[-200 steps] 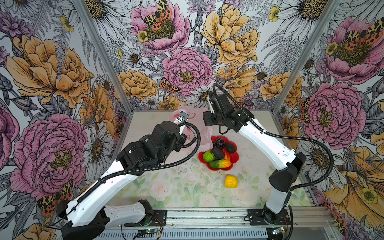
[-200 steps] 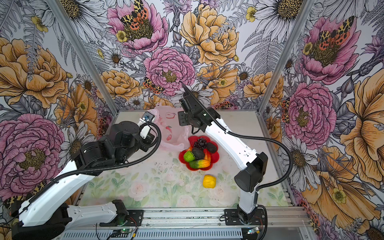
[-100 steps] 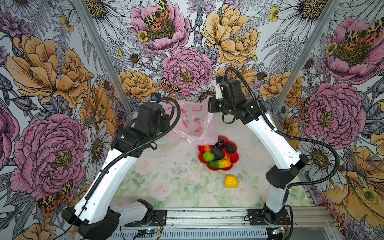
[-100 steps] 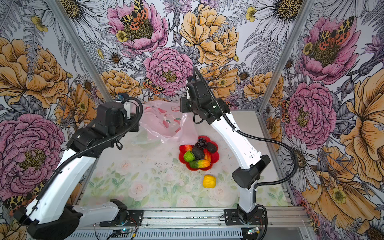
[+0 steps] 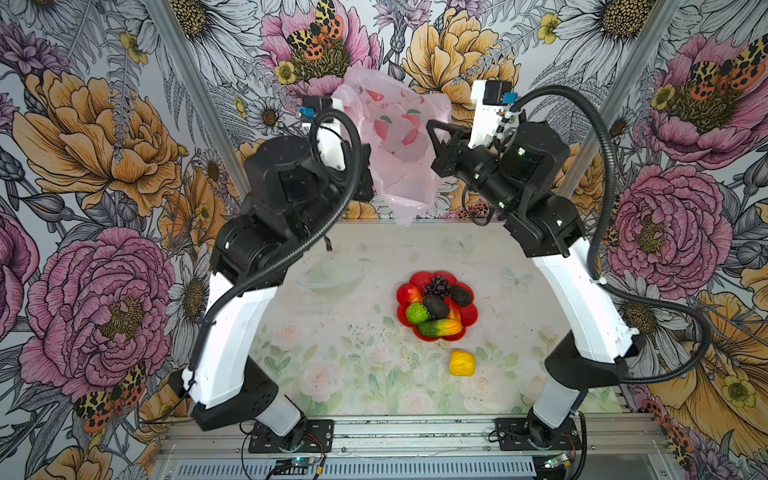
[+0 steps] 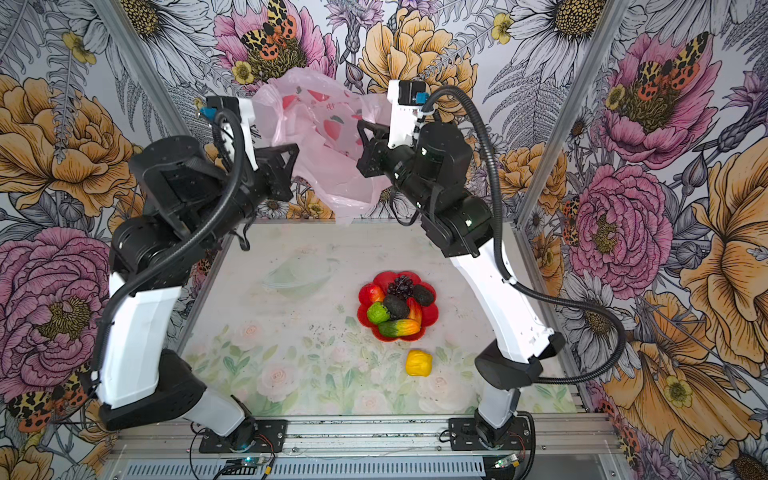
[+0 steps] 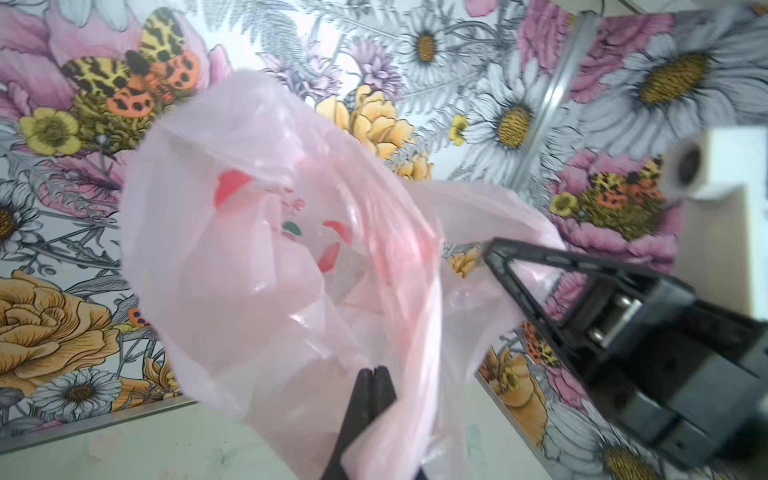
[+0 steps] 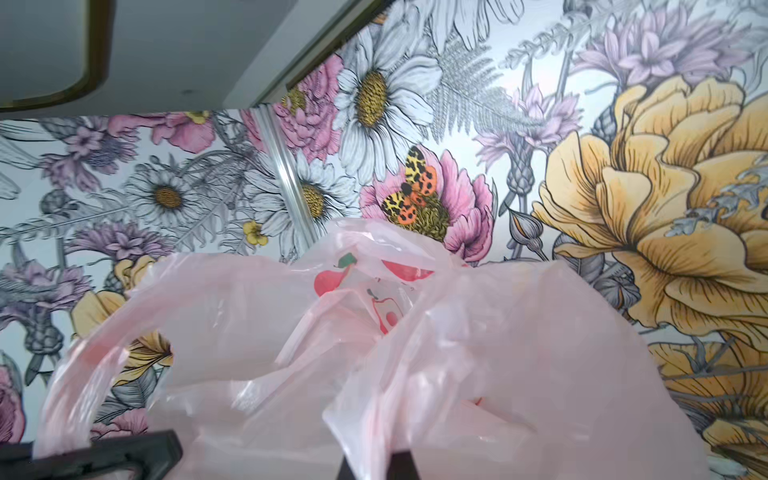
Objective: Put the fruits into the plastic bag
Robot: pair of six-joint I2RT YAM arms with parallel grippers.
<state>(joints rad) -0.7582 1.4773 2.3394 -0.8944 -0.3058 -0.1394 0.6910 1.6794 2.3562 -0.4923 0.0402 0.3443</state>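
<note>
Although red fruit prints with green leaves dot the white panel of the thin, crinkly, translucent pink plastic bag (image 5: 399, 137), the small reddish marks among them are too blurred to read. The bag hangs in the air above the 12 o'clock edge of the pale floral table (image 5: 332, 365), stretched between both arms and clear of the tabletop. The left gripper (image 7: 374, 370) is clenched on a fold of the bag's film, its black fingers pressed flat together. The right gripper (image 6: 362, 124), at the bag's 3 o'clock side, is clamped on the bag's edge there.

A red flower-shaped plastic plate (image 5: 470, 320) sits slightly toward 3 o'clock from the table's middle, well apart from the bag. On it lie two dark brown-black toy avocados (image 5: 435, 306), a purple grape bunch (image 5: 436, 286) at the plate's 12 o'clock, a round green lime (image 5: 417, 312) at 9 o'clock, a red-yellow peach (image 5: 409, 293) at 10 o'clock and a green-orange mango (image 5: 440, 328) along the 6 o'clock rim. A yellow toy fruit (image 5: 462, 363) lies on the table near the plate, at its 5 o'clock. Bold flower-and-butterfly wallpaper encloses the cell.

Both top views show the plate and fruits; neither wrist view does. Both wrist views show the pinched fingers. In the right wrist view that gripper's black fingertips show at the bottom edge, on either side of the bag's film.
</note>
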